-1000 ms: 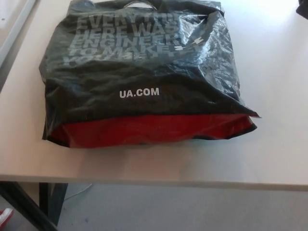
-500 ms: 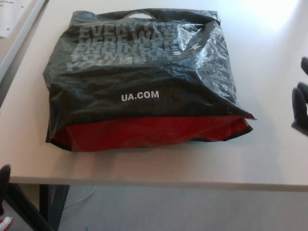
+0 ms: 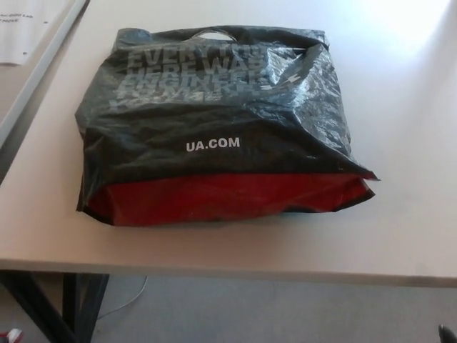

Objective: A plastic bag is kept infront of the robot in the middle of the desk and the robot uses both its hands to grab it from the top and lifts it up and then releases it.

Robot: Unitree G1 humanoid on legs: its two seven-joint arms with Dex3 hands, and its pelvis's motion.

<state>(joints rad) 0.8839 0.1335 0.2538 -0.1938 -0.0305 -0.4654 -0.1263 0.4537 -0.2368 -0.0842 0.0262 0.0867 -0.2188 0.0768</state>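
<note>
A black plastic bag (image 3: pixel 214 121) lies flat in the middle of the pale desk (image 3: pixel 400 236). It carries grey lettering and "UA.COM" in white, and its red bottom fold (image 3: pixel 228 198) faces me. The cut-out handle (image 3: pixel 213 34) is at the far edge, on the desk. Nothing touches the bag. My left hand does not show. Only a small dark tip shows in the bottom right corner, below the desk edge, probably my right hand (image 3: pixel 447 334); its state is hidden.
A second table with a sheet of paper (image 3: pixel 21 32) stands at the far left, across a narrow gap. Black desk legs (image 3: pixel 78 304) and a thin cable run over the grey floor below the front edge.
The whole picture has shifted a little, so the camera moved. My right hand, at the right edge half a second ago, has dropped down out of the picture. The bag lies as before.
</note>
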